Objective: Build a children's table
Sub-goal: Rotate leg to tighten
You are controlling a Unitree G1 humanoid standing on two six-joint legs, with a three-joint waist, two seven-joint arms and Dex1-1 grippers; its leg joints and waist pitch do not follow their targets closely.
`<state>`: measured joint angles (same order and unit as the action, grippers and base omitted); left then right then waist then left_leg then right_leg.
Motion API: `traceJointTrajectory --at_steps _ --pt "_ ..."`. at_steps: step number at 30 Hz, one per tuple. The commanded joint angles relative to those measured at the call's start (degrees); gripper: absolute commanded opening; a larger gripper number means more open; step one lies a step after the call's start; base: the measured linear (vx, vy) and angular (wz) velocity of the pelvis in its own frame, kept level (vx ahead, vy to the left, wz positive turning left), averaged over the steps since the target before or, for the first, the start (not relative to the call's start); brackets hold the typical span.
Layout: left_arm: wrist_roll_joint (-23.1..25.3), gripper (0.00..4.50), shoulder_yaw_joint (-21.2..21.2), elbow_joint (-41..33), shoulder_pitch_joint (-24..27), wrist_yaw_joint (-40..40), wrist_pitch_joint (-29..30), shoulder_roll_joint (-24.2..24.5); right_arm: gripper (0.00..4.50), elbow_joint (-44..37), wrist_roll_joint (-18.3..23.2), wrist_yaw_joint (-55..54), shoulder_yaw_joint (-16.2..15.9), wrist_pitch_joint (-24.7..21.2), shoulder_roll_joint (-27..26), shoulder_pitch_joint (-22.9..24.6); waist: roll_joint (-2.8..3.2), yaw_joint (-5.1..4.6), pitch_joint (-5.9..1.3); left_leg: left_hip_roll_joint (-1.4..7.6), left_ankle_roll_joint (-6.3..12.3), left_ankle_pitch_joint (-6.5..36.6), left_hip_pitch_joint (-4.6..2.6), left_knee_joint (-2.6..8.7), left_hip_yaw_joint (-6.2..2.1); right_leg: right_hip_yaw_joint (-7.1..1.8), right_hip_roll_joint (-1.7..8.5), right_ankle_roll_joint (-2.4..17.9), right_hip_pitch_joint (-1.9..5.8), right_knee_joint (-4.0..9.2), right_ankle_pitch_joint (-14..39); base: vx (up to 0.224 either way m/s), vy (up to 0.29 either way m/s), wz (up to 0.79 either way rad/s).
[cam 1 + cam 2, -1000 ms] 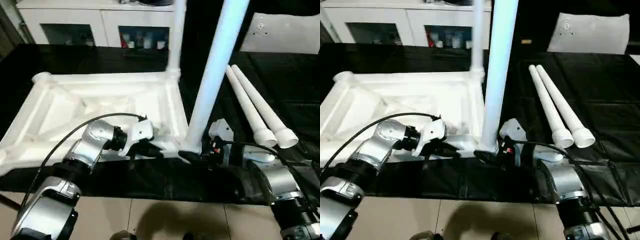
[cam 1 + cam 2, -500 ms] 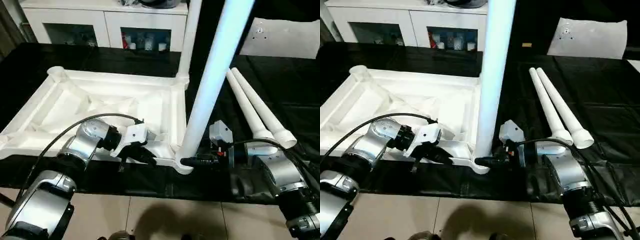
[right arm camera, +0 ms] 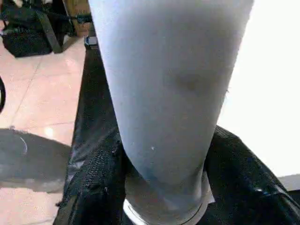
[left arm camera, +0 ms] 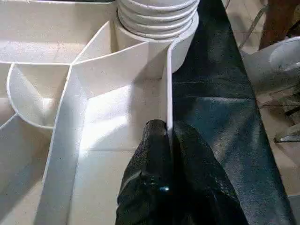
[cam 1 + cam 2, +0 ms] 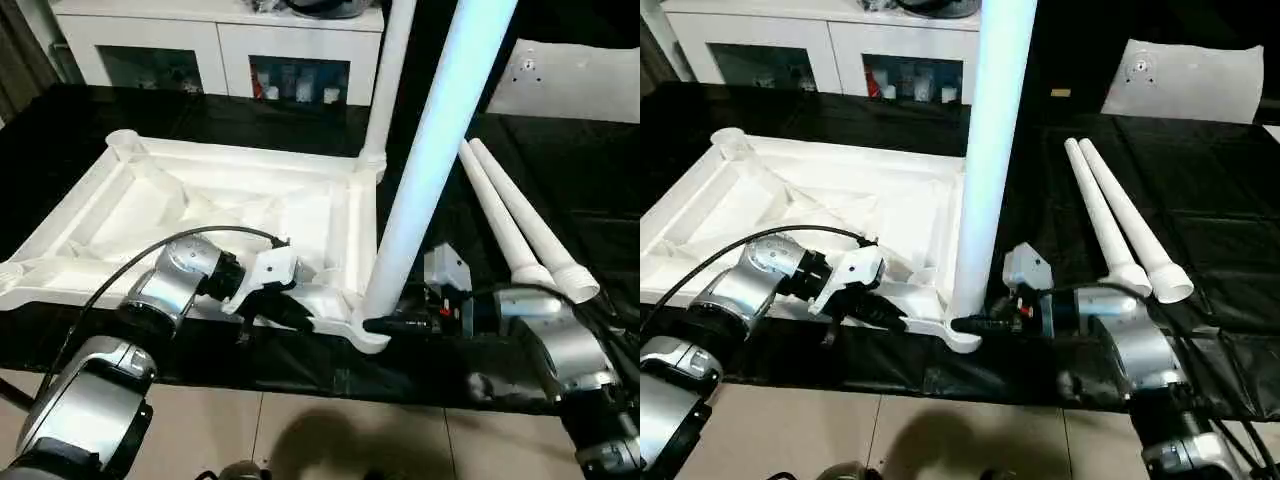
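Jaws of the left gripper (image 4: pixel 168 154) pinch the near rim of the upturned tabletop (image 5: pixel 200 200) on the black desk (image 5: pixel 560 180); the right gripper (image 3: pixel 164 187) clasps the upright leg (image 5: pixel 425 170) in its near right corner socket.

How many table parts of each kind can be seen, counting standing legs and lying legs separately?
Tabletop: 1
Legs standing in corner sockets: 2, the near one and the far one
Legs lying loose on the black cloth: 2, and
Total: 5 parts
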<state>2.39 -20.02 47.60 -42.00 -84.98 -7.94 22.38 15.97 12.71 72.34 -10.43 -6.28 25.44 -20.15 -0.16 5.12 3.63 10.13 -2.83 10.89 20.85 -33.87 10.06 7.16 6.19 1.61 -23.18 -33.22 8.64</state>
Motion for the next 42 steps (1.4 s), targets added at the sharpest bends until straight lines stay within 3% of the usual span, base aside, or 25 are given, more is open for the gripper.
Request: traceJointTrajectory --at_steps 1,6,9,11,14,15,16,18,19,23,24,25,26,27,28,29,32,33,35,38,40,42 --pt "1.12 0.0 -0.85 0.44 0.01 0.51 0.43 -0.34 2.02 -1.9 1.13 1.23 -2.77 -1.96 -1.28 1.77 -0.25 0.01 -3.88 3.6 3.47 12.25 -0.42 4.31 -0.82 -3.62 3.65 10.85 3.29 3.79 17.96 0.0 0.0 0.0" --pt "0.98 0.0 -0.37 0.64 -0.2 1.33 1.64 -0.62 2.02 -3.16 2.24 0.17 -2.46 -3.87 -2.31 2.68 -0.36 0.05 -3.92 3.59 2.78 12.92 -0.42 4.38 -0.88 -3.66 3.8 10.29 3.37 3.92 19.21 0.0 0.0 0.0" --pt "-0.34 0.0 1.21 0.21 -0.62 3.79 5.05 -2.18 2.02 -4.09 2.49 -3.57 -2.17 -8.34 -4.02 3.53 -0.26 0.06 -3.75 3.57 2.46 13.64 -0.53 4.51 -0.93 -3.62 3.78 10.04 3.3 4.09 20.32 0.0 0.0 0.0" --pt "-0.75 0.0 1.79 0.12 -0.77 4.92 6.14 -2.76 2.02 -4.24 2.31 -4.64 -2.28 -9.39 -4.36 3.73 -0.28 -0.17 -3.49 3.51 1.9 15.21 -0.68 4.66 -0.99 -3.59 3.75 9.53 3.28 4.41 22.99 0.0 0.0 0.0" --pt "-2.16 0.0 4.41 -0.34 -1.47 11.79 10.96 -5.78 2.02 -3.63 0.2 -11.42 -1.91 -10.64 -7.18 4.19 -0.37 -0.44 -3.14 3.22 0.66 18.69 -1.3 4.66 -1.2 -3.34 4.02 6.45 2.87 5.6 31.83 0.0 0.0 0.0" --pt "-3.03 0.0 5.94 -0.55 -1.89 15.87 13.47 -7.71 2.02 -2.43 -0.85 -16.59 -0.82 -11.36 -9.7 3.94 -0.16 -0.67 -2.83 3.11 -0.05 20.3 -1.57 4.66 -1.4 -3.06 3.96 5.33 2.53 6.09 35.06 0.0 0.0 0.0" --pt "-3.43 0.0 6.63 -0.67 -2.08 17.76 14.62 -8.65 2.02 -1.81 -1.2 -19.08 -0.14 -11.78 -10.97 3.77 -0.52 -1.05 -2.84 2.86 -0.81 21.42 -1.81 4.48 -1.59 -2.59 4.02 4.01 2.35 6.57 38.0 0.0 0.0 0.0" --pt "-3.93 0.0 8.07 -1.12 -2.53 23.42 17.1 -11.54 2.02 -0.21 -1.31 -26.47 2.33 -13.54 -15.18 2.96 -0.42 -1.87 -2.68 2.71 -1.12 22.86 -1.55 4.54 -2.05 -1.93 3.97 2.03 2.53 7.08 40.36 0.0 0.0 0.0" --pt "-4.07 0.0 8.65 -1.54 -2.65 25.73 18.15 -12.94 2.01 0.37 -1.27 -29.66 3.25 -14.4 -17.05 2.56 -0.33 -2.54 -2.66 2.63 -0.98 24.37 -1.98 4.36 -2.06 -1.7 3.85 1.33 2.16 7.63 41.03 0.0 0.0 0.0" --pt "-4.09 0.0 10.77 -1.26 -3.74 34.7 20.64 -17.49 2.01 3.65 -2.52 -39.9 5.15 -15.28 -22.36 0.31 -0.09 -4.41 -2.58 2.58 -0.59 27.56 -1.75 4.58 -2.59 -0.63 3.72 0.36 2.64 8.28 40.42 0.0 0.0 0.0" --pt "-4.02 0.0 11.32 -0.98 -4.1 37.16 21.16 -18.58 2.01 4.84 -3.07 -42.89 5.81 -15.4 -23.75 -0.57 0.59 -4.86 -2.65 2.75 -0.68 28.04 -1.83 4.71 -2.68 -0.63 3.86 0.71 2.68 8.26 39.35 0.0 0.0 0.0" --pt "-3.51 0.0 12.22 -0.51 -4.8 42.32 21.77 -20.81 2.01 7.92 -4.65 -49.59 7.54 -15.22 -26.88 -2.88 0.57 -5.55 -2.65 2.75 -0.71 29.12 -1.67 4.8 -2.91 -0.06 3.72 0.63 2.94 8.47 38.36 0.0 0.0 0.0" --pt "-3.3 0.0 12.4 -0.52 -4.93 43.6 21.97 -21.34 2.01 8.71 -5.15 -51.25 8.05 -15.13 -27.71 -3.5 0.8 -5.99 -2.56 2.88 -0.84 30.16 -1.71 4.92 -2.96 0.15 3.67 0.73 2.86 8.47 37.9 0.0 0.0 0.0" --pt "-2.74 0.0 12.33 0.08 -5.4 45.64 21.44 -22.12 2.01 10.43 -5.1 -53.85 9.16 -14.28 -29.2 -5.18 0.87 -6.62 -2.59 2.98 -1.09 31.97 -1.78 5.05 -3.22 0.74 3.68 0.26 3.27 8.7 37.27 0.0 0.0 0.0" --pt "-2.74 0.0 12.33 0.08 -5.4 45.64 21.44 -22.12 2.01 10.43 -5.1 -53.85 9.16 -14.28 -29.2 -5.18 1.18 -7.1 -2.45 3.09 -1.09 33.91 -2.04 5.27 -3.29 0.7 3.66 0.36 3.11 8.76 36.42 0.0 0.0 0.0" --pt "-1.36 0.0 11.52 0.72 -6.14 48.38 20.46 -22.96 2.01 12.75 -4.74 -58.99 11.6 -13.38 -31.86 -8.2 1.02 -7.24 -2.45 3.01 -1.05 34.15 -2.22 5.23 -3.27 0.73 3.67 0.42 3.05 8.89 36.08 0.0 0.0 0.0" --pt "-0.17 0.0 10.55 0.6 -6.33 48.18 18.97 -22.57 2.01 12.53 -4.83 -60.44 12.56 -12.21 -32.92 -9.14 1.14 -7.61 -2.62 2.75 -0.42 31.89 -1.83 5.16 -3.11 0.16 4.3 1.26 3.23 8.76 35.07 0.0 0.0 0.0" --pt "0.01 0.0 10.34 0.58 -6.32 47.81 18.53 -22.35 2.36 12.26 -5.33 -60.6 12.31 -11.92 -32.74 -9.04 0.96 -7.46 -2.71 2.68 -0.1 30.2 -1.65 5.21 -2.96 -0.28 4.38 1.81 3.1 8.59 34.07 0.0 0.0 0.0" --pt "0.86 0.0 9.0 0.33 -5.79 45.03 15.68 -20.99 2.36 11.37 -5.82 -60.84 12.34 -11.48 -31.95 -8.35 0.72 -7.0 -3.14 2.86 0.97 25.21 -1.0 5.33 -2.58 -1.34 4.52 4.27 3.27 7.68 29.09 0.0 0.0 0.0" --pt "1.46 0.0 8.71 0.11 -5.39 43.87 15.18 -20.31 2.79 11.5 -6.46 -61.33 13.01 -10.79 -31.69 -8.21 0.63 -6.33 -3.52 3.03 2.1 20.18 -0.54 5.26 -2.0 -2.22 4.37 7.17 3.36 6.5 22.68 0.0 0.0 0.0" --pt "1.88 0.0 7.89 0.14 -4.93 41.86 12.74 -19.11 2.94 10.87 -7.76 -62.87 13.72 -7.99 -30.73 -7.91 -0.06 -5.79 -3.82 2.73 3.5 16.24 -0.02 4.86 -1.44 -2.94 4.29 8.66 3.36 5.52 19.82 0.0 0.0 0.0" --pt "2.01 0.0 7.43 0.11 -4.61 40.56 10.38 -18.31 3.21 8.65 -7.45 -62.81 14.68 -6.62 -29.66 -7.17 -0.3 -5.19 -4.22 2.52 4.82 12.47 -0.07 4.3 -1.04 -3.52 4.07 9.75 3.07 4.88 17.19 0.014 -0.032 0.02"
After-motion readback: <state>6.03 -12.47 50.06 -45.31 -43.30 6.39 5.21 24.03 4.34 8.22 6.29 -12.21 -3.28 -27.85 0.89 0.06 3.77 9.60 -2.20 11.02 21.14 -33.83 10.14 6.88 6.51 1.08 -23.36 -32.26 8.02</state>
